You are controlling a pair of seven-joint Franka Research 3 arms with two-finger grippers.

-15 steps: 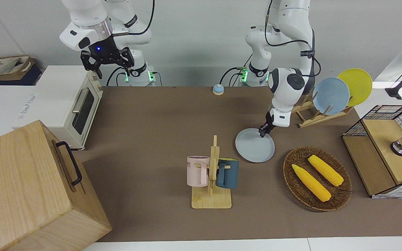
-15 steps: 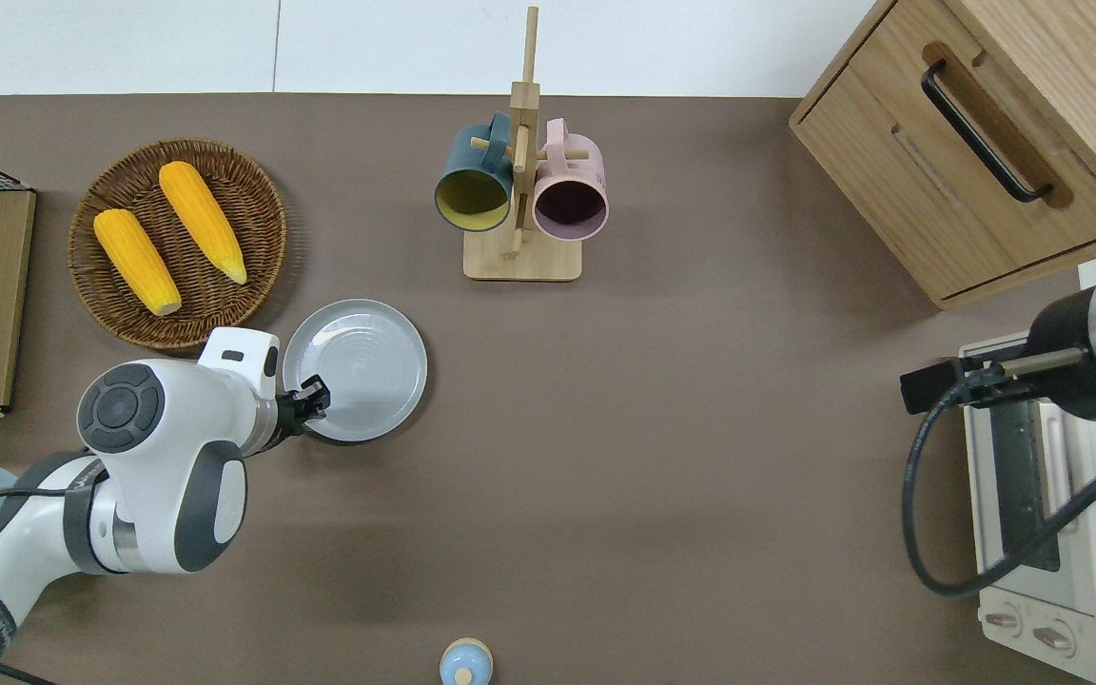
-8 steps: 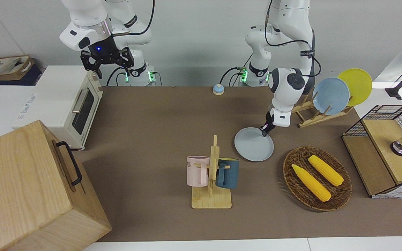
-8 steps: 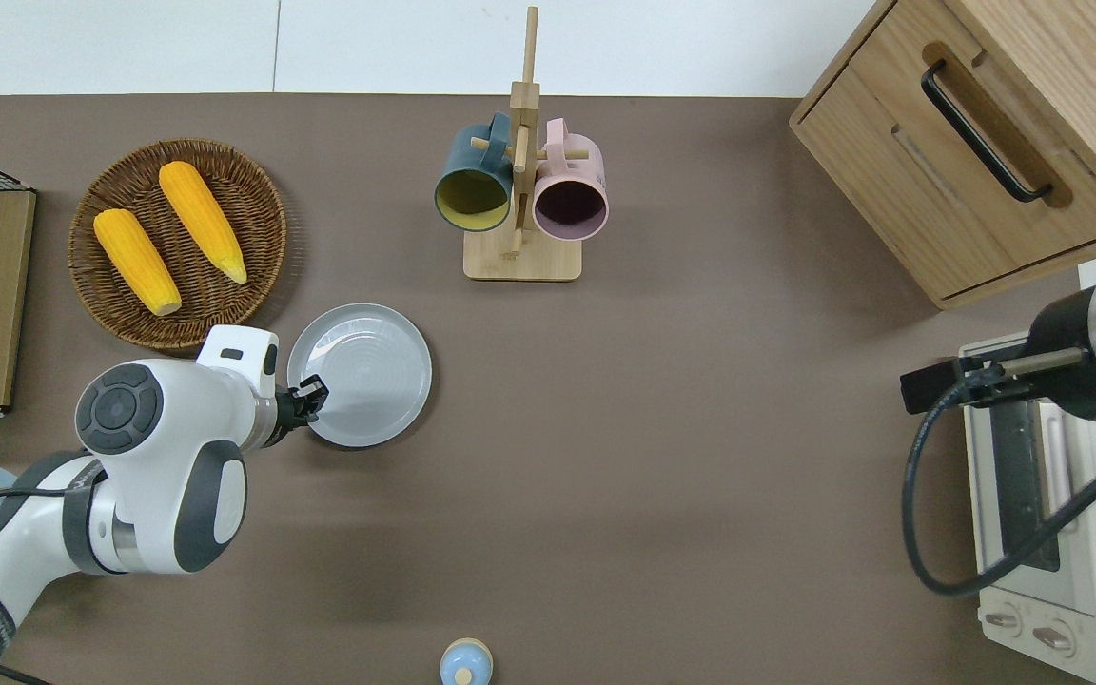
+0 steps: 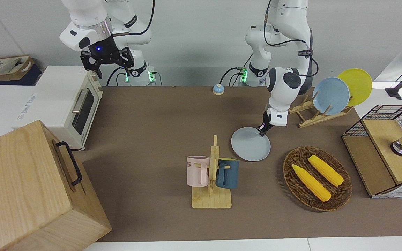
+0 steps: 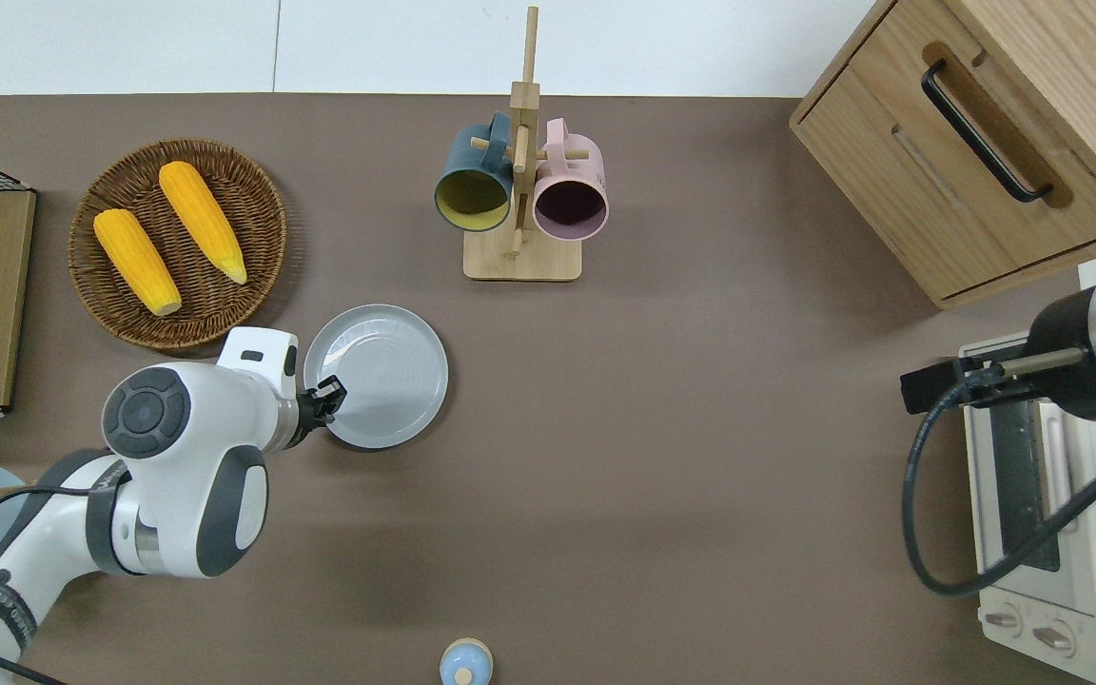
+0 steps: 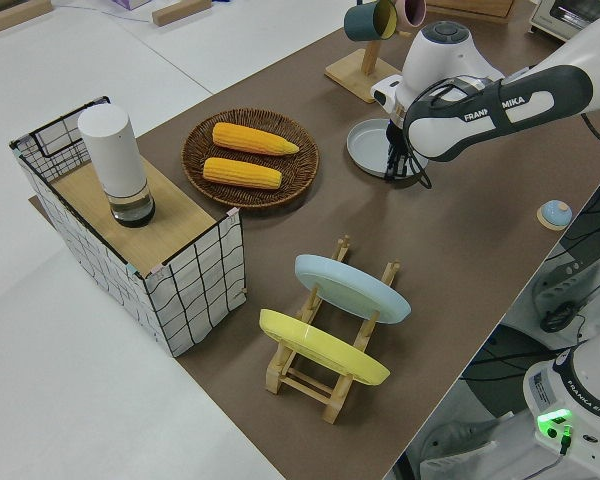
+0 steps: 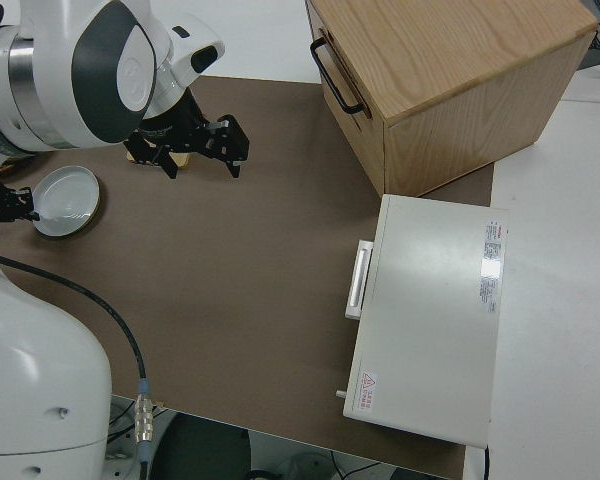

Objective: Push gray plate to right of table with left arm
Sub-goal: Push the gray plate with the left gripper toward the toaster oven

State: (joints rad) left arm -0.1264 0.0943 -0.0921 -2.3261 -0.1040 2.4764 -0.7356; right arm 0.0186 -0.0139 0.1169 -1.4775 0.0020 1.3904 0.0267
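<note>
The gray plate (image 6: 376, 377) lay flat on the brown table (image 6: 662, 495), toward the left arm's end. It sat nearer to the robots than the wicker basket of corn (image 6: 177, 243) and the mug rack (image 6: 520, 181). The left gripper (image 6: 324, 401) was low at the plate's rim, on the edge toward the left arm's end; its fingers were closed. The right arm was parked, its gripper (image 5: 106, 59) open and empty.

The plate looked stiff, light and smooth, likely to slide easily on the matte top and to spin if pressed off-centre. The low raised rim seemed the best place to press, in line with the plate's middle. A long stretch of table lay ahead.
</note>
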